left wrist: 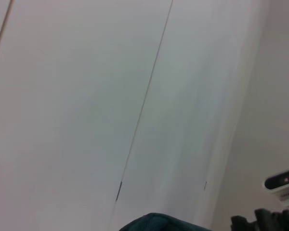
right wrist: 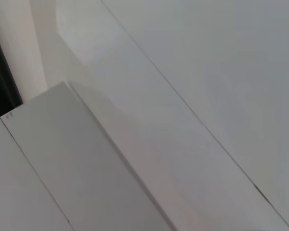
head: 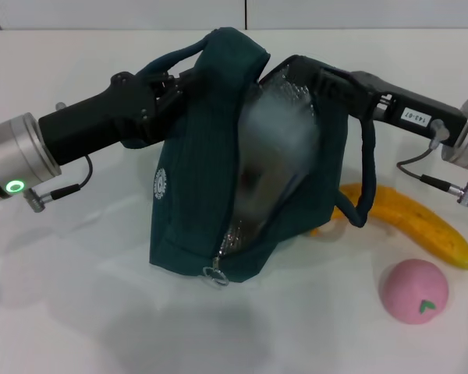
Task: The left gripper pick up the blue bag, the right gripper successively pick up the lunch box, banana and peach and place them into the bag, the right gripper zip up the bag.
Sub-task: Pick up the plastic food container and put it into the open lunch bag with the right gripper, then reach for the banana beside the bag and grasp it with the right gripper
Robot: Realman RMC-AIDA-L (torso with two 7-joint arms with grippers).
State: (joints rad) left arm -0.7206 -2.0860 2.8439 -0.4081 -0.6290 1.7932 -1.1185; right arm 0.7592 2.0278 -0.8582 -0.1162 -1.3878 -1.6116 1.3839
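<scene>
blue bag is clamped at its top by left gripper. right gripper is at the bag's right rim, finger state cannot be told. lunch box could be snagged on the zipper edge; banana and peach are not yet packed.

Both arms reach inward, left tool and right tool raised.

Pale wall panels fill the frame, a thin seam running diagonally from top centre to lower right. A dark strip occupies the left edge.
</scene>
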